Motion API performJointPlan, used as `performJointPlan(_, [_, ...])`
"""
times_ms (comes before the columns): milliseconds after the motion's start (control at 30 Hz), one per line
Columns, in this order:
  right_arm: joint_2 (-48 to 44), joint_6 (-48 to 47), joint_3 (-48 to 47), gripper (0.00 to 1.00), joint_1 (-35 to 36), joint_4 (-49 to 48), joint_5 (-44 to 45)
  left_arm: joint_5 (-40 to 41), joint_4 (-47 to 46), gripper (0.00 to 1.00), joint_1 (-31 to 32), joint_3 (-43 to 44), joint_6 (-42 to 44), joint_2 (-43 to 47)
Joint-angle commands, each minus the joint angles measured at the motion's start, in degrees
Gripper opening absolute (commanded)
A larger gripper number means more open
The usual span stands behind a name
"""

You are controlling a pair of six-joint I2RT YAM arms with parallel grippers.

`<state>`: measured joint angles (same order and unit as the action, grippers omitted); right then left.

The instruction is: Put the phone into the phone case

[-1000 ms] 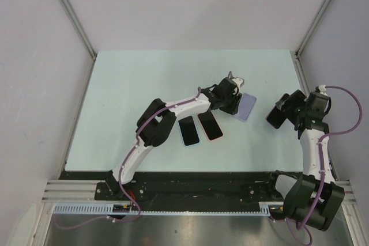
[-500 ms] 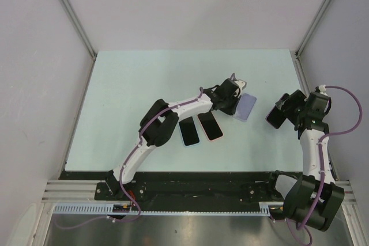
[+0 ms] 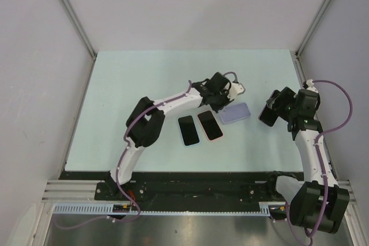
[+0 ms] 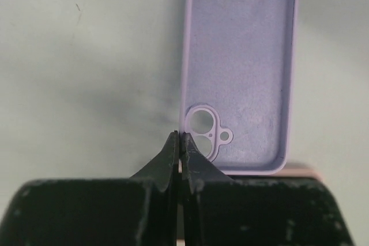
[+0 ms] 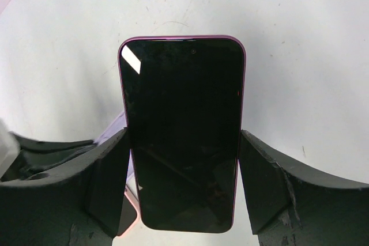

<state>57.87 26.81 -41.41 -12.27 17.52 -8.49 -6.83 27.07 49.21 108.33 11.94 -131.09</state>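
Gripping the phone [image 5: 183, 131], the right claw [image 5: 183, 184] hovers; left claw [image 4: 179, 141] closed, seemingly pinching the phone case [image 4: 239, 56] rim

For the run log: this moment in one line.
left hand pinches rim of lilac case | right hand grips phone | two phones on table | not cased yet

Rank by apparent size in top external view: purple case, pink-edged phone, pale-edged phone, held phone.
Largest, too alike to rank: purple case, pink-edged phone, pale-edged phone.
Smallest: held phone, though tilted and partly hidden.
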Motion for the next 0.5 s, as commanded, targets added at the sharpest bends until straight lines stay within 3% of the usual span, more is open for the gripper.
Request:
performJointPlan(0, [-2.1, -0.7, -2.7, 0.43, 1.2, -4.8, 3.3, -11.5, 1.1, 0.0, -2.1, -6.3, 25.6, 10.3])
performJointPlan(167, [-3.5, -2.2, -2.7, 0.43, 0.9, -4.2, 4.8, -19.2, 1.2, 0.0, -2.2, -12.7, 42.6, 14.6])
performJointPlan(467, [-5.0, -4.0, -2.6, 0.42, 1.2, -2.1, 7.0, -25.7, -0.3, 0.0, -0.3, -10.2, 53.9, 10.9])
